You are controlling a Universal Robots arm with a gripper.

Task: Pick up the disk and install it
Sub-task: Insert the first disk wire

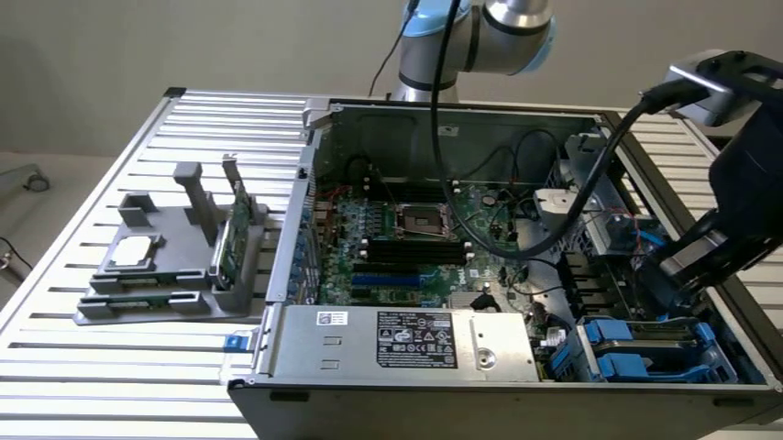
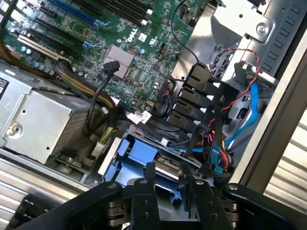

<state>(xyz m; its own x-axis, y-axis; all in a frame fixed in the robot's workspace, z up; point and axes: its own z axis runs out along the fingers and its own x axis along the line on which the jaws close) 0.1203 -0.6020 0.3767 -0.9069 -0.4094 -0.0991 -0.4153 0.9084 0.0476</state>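
Note:
The disk [image 2: 140, 160], in its bright blue carrier, lies in the drive bay at the corner of the open computer case [image 1: 490, 390]. In the exterior view the blue carrier [image 1: 646, 353] shows at the case's near corner, on that view's right. My gripper [image 2: 168, 181] hangs right over the disk's edge. One black finger [image 2: 149, 178] stands on each side of a strip of the carrier, and they have closed on it, so it is gripped. The arm's black wrist [image 1: 740, 211] reaches down into the case above the bay.
A silver power supply [image 2: 41, 120] sits beside the bay, with the motherboard [image 1: 404, 243] behind it. Black connectors and red and blue cables [image 2: 211, 124] crowd the bay's far side. A grey fixture [image 1: 171, 275] on the slatted table holds a square chip and a green card.

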